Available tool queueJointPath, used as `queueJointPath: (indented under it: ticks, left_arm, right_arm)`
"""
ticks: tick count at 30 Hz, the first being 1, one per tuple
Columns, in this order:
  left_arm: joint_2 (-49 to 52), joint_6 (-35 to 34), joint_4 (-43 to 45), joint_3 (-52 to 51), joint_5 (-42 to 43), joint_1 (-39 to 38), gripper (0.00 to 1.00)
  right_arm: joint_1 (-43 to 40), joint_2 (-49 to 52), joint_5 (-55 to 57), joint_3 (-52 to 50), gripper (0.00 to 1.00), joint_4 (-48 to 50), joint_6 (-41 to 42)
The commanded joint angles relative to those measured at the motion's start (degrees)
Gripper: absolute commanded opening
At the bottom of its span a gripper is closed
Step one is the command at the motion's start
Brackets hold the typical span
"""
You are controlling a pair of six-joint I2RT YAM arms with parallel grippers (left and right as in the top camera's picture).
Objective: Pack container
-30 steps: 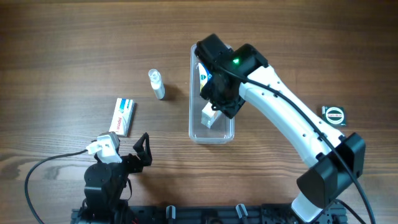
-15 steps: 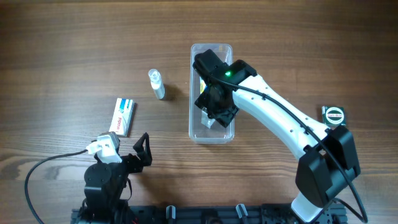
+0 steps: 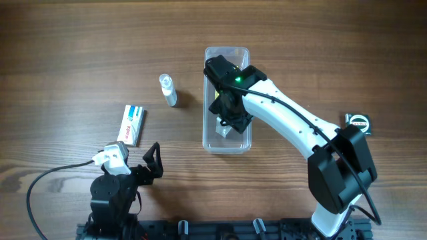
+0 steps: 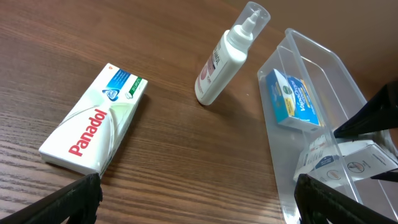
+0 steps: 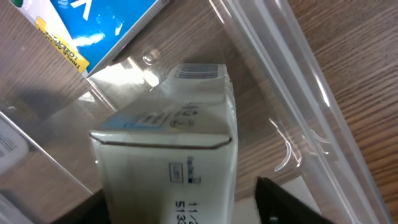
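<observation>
Container, clear and long, lies at the middle of the desk, its long axis running away from the robot. 1 blue box lies flat on its floor towards the far end. Over the near half, the right arm reaches in from the right. A white box sits between the right fingers, inside the walls and low over the floor.

Compared with 1 second ago, the wrist has sunk lower and deeper into the bin, carrying the white box down with it. Judged from this, the placing step is under way but not yet complete. 1 finger lies against the box, but a narrow gap shows beside the other, so whether the grip holds or has begun to open cannot be told.

Left of the container and apart from it lies a white spray bottle. Nearer the robot lies a Panadol box. Both are unpacked. The left fingers are spread wide and empty at the near edge of the desk, facing these 2 items. A tape measure lies well apart at the far right.
</observation>
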Motion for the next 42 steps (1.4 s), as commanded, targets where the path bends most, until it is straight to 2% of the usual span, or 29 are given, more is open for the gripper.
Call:
queueJointPath:
  ticks: [1, 4, 8, 14, 18, 20, 25, 38, 42]
  left_arm:
    - [-0.2, 1.1, 0.3, -0.2, -0.1, 0.5, 1.0]
    - [-0.2, 1.1, 0.3, -0.2, -0.1, 0.5, 1.0]
    - [-0.2, 1.1, 0.3, -0.2, -0.1, 0.5, 1.0]
    - [-0.2, 1.1, 0.3, -0.2, -0.1, 0.5, 1.0]
    - [-0.2, 1.1, 0.3, -0.2, -0.1, 0.5, 1.0]
    - [-0.2, 1.1, 0.3, -0.2, -0.1, 0.5, 1.0]
    - [-0.2, 1.1, 0.3, -0.2, -0.1, 0.5, 1.0]
    - [-0.2, 1.1, 0.3, -0.2, -0.1, 0.5, 1.0]
    - [-0.2, 1.1, 0.3, -0.2, -0.1, 0.5, 1.0]
  right_arm:
    - [0.3, 1.1, 2.6, -0.5, 0.53, 0.1, -0.2]
    - [0.3, 1.1, 3.0, -0.4, 0.43, 0.1, -0.2]
    - [0.3, 1.1, 2.9, 0.6, 0.38, -0.7, -1.7]
    - [0.0, -0.5, 4.9, 12.2, 0.38, -8.8, -5.4]
    - [-2.1, -1.7, 5.1, 19.8, 0.4, -8.5, -9.2]
    - [-4.0, -1.7, 5.5, 20.0, 0.4, -6.0, -9.0]
    - [-5.6, -1.2, 5.4, 19.9, 0.4, 1.0, -2.8]
    - [-5.5, 6.9, 6.3, 19.8, 0.4, 6.2, 19.8]
    - [-5.5, 7.3, 9.7, 19.8, 0.43, 8.3, 19.1]
